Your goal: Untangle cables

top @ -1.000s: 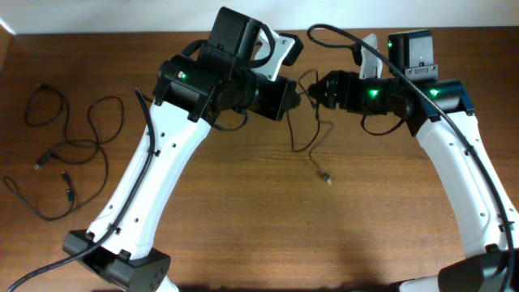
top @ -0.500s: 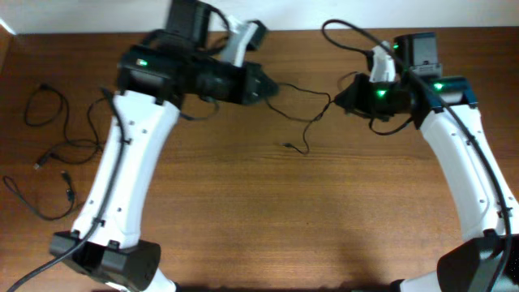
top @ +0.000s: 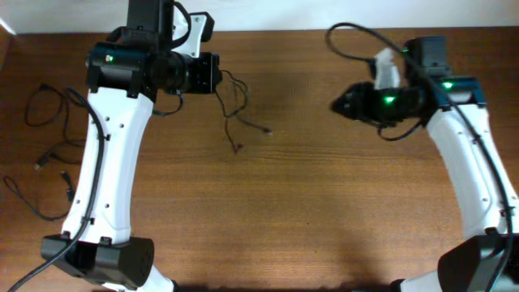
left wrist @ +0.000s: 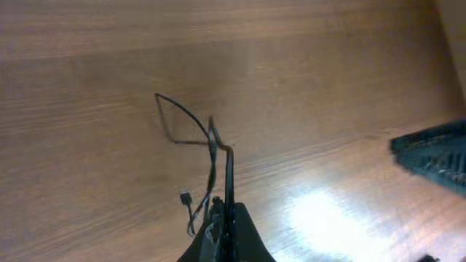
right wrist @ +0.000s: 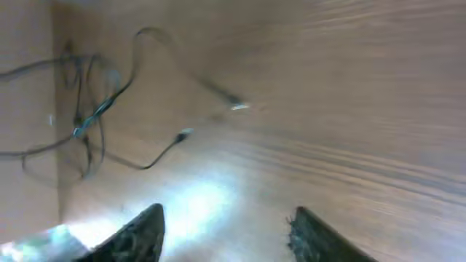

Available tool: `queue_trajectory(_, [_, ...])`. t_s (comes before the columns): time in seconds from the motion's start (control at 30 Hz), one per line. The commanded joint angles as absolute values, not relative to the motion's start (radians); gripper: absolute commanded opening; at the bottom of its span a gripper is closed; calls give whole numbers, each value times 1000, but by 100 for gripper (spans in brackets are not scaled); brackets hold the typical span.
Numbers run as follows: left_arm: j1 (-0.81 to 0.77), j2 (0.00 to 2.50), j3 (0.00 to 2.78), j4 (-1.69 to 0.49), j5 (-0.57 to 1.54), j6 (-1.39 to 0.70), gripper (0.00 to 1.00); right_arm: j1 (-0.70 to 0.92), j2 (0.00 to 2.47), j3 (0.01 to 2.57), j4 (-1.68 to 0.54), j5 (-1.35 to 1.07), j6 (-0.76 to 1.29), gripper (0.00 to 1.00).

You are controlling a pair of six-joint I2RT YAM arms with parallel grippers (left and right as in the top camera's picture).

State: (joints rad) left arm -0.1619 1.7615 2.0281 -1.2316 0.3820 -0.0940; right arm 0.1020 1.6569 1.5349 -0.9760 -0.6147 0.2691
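Loose cables [top: 66, 185]: a scatter of thin black loops lies flat at 9 o'clock on the table [top: 324, 211], well apart from both grippers.
Left arm: it reaches up to about 11 o'clock on the overhead view, and the left gripper [top: 216, 73] points toward 3 o'clock.
Left gripper grip: the wrist view shows the left gripper [left wrist: 223, 212] pinched tight on one thin strand, jaws pressed together with no gap.
Held cable [top: 228, 123]: it leaves the left fingertips and trails toward 5 o'clock, its loose ends hanging in the air over the top middle of the table.
Held cable, close up: the strand [left wrist: 212, 140] rises from the pinch and opens into a small bent loop, with one small plug [left wrist: 184, 196] just beside the fingers.
Right arm: it sits at about 2 o'clock, the right gripper [top: 334, 105] facing 9 o'clock, well apart from the held cable.
Right gripper grip: its fingers [right wrist: 142, 236] stand wide apart and nothing is between them.
Right wrist view: blurred strands and a plug [right wrist: 182, 135] show toward 10 o'clock.
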Motion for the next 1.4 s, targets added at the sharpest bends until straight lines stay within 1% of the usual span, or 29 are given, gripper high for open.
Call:
queue_trajectory(0.0, [-172,1752,2028,-1232,462,-75,0,183,1673,1534,-934,-662,350,59])
queue_trajectory(0.07, [-172,1752,2012,-1229,468,-75,0,239,1695,1534,-903,-663,415,59])
queue_trajectory(0.17, [-172,1752,1959,-1200,510,-113,0,325,1753,1534,-809,-663,571,58])
queue_trajectory(0.3, [-172,1752,1921,-1145,562,-120,0,406,1823,1534,-683,-662,770,51])
queue_trajectory(0.37, [-172,1752,1921,-1131,566,-120,0,433,1868,1534,-620,-662,866,45])
queue_trajectory(0.4, [-172,1752,1921,-1131,566,-120,0,439,1886,1534,-599,-662,892,42])
queue_trajectory(0.53, [-172,1752,1921,-1131,566,-120,0,440,1952,1534,-509,-665,947,35])
queue_trajectory(0.67, [-172,1752,1921,-1131,566,-120,0,439,1956,1534,-411,-681,982,35])
queue_trajectory(0.73, [-172,1752,1921,-1135,565,-119,0,440,1956,1534,-400,-689,985,35])
queue_trajectory(0.77, [-172,1752,1919,-1134,564,-119,0,440,1956,1534,-403,-698,985,34])
queue_trajectory(0.83, [-172,1752,1919,-1134,556,-119,0,440,1956,1534,-412,-708,985,21])
queue_trajectory(0.87, [-172,1752,1919,-1134,554,-119,0,440,1956,1534,-414,-708,985,16])
queue_trajectory(0.9, [-172,1752,1919,-1134,554,-119,0,440,1956,1534,-415,-708,985,8])
queue_trajectory(0.93, [-172,1752,1919,-1134,555,-119,0,440,1956,1534,-414,-708,985,5])
queue_trajectory(1.0, [-174,1752,1919,-1134,559,-119,0,440,1956,1534,-414,-707,985,5])
queue_trajectory(1.03, [-177,1752,1919,-1134,562,-119,0,440,1956,1534,-414,-707,985,8])
queue_trajectory(1.07, [-187,1752,1919,-1134,562,-119,0,442,1956,1534,-414,-707,985,18])
queue_trajectory(1.13, [-209,1752,1919,-1131,561,-119,0,451,1956,1534,-414,-703,985,22])
queue_trajectory(1.27, [-218,1752,1919,-1126,556,-119,0,453,1956,1534,-415,-704,984,20])
queue_trajectory(1.33, [-218,1752,1919,-1126,546,-119,0,453,1956,1534,-424,-704,982,13])
queue_trajectory(1.37, [-218,1752,1919,-1126,534,-119,0,453,1956,1534,-429,-704,980,11])
